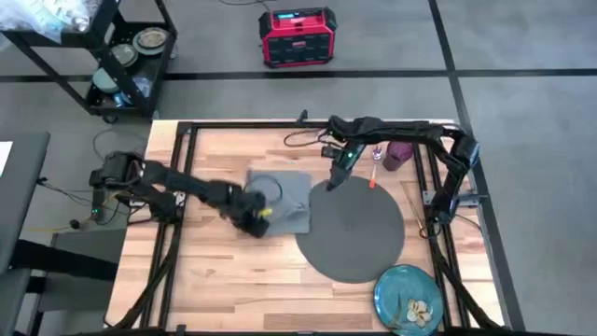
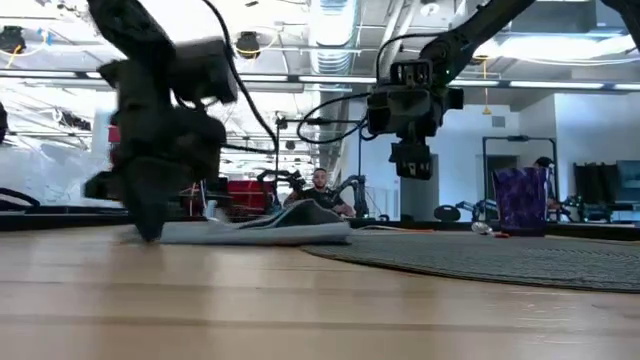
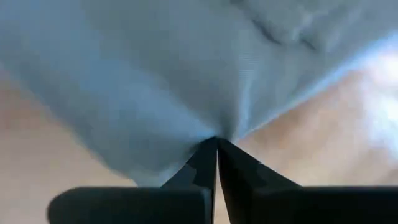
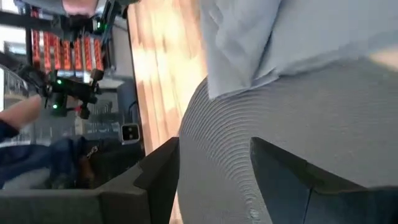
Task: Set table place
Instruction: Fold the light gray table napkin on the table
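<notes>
A grey napkin (image 1: 287, 198) lies on the wooden table (image 1: 215, 280), its right edge over the left rim of the round dark mat (image 1: 353, 231). My left gripper (image 1: 254, 220) is down at the napkin's near left corner and is shut on the cloth. My right gripper (image 1: 333, 184) hangs open above the mat's far left rim (image 4: 205, 155), touching nothing. The purple cup (image 1: 399, 154) and an orange-handled utensil (image 1: 373, 175) sit at the table's far right. The blue-green plate (image 1: 409, 297) rests at the near right corner. My left gripper pinches the napkin near its near left corner (image 3: 225, 127) between its two fingertips, coming from above and pointing down. The cloth puckers into creases at the fingertips. The rest of the napkin (image 2: 270, 228) lies on the table, rumpled; one layer or several, I cannot tell.
A black frame (image 1: 182, 177) runs around the table's edges. A cable loop hangs from my right arm's gripper. Beyond the table stand a black cart (image 1: 121, 56) and a red box (image 1: 297, 37). A person (image 2: 320, 190) sits in the room behind.
</notes>
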